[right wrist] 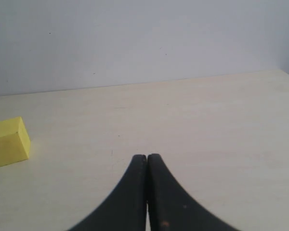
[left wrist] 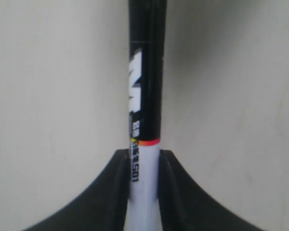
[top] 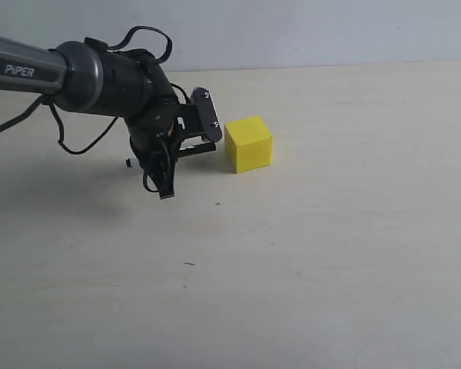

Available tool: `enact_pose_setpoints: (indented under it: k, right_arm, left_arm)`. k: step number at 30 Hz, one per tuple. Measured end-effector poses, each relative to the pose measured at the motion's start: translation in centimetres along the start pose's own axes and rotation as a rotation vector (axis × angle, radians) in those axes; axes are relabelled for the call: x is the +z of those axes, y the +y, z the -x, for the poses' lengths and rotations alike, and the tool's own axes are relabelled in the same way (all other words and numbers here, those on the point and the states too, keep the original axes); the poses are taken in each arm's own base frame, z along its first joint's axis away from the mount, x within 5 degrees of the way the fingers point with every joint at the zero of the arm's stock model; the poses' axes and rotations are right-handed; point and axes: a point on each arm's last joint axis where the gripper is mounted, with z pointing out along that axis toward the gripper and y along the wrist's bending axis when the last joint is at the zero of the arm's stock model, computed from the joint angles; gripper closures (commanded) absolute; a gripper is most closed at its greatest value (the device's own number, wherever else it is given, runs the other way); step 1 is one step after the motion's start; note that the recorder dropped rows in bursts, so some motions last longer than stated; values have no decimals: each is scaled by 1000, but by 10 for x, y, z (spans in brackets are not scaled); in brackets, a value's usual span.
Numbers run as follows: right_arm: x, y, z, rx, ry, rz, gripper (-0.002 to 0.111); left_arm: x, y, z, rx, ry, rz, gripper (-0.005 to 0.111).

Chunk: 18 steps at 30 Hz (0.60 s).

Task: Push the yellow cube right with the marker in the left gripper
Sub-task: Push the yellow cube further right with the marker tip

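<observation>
A pale beige table (top: 330, 269) carries the yellow cube (top: 249, 144), sitting flat on one face

Exterior: you look down at a slant across the table (top: 330, 269) to the wall (top: 330, 31), mid-range | left wrist: you sit tight along the marker (left wrist: 144, 96), facing the table | right wrist: low, near-level, facing the wall | exterior and right wrist share the yellow cube (top: 248, 144).

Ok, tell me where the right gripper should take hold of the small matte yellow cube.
Pinch the yellow cube across its near and far flat faces, coming from above or from its open right side. It sits flat, and the black two-fingered left gripper crowds its left face. The right gripper, now shut, must open first.
</observation>
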Motion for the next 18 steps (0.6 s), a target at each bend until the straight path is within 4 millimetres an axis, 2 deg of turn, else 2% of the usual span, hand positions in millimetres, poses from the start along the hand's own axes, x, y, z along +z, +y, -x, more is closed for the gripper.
enact_pose_setpoints:
  k: [8, 10, 18]
  right_arm:
    - [0, 0, 0, 0, 0, 0, 108]
    - [0, 0, 0, 0, 0, 0, 108]
    - [0, 0, 0, 0, 0, 0, 108]
  left_arm:
    - [-13, -6, 34, 8, -89, 23, 107]
    - [-13, -6, 34, 3, -80, 18, 107]
    - [-3, 9, 7, -48, 48, -5, 107]
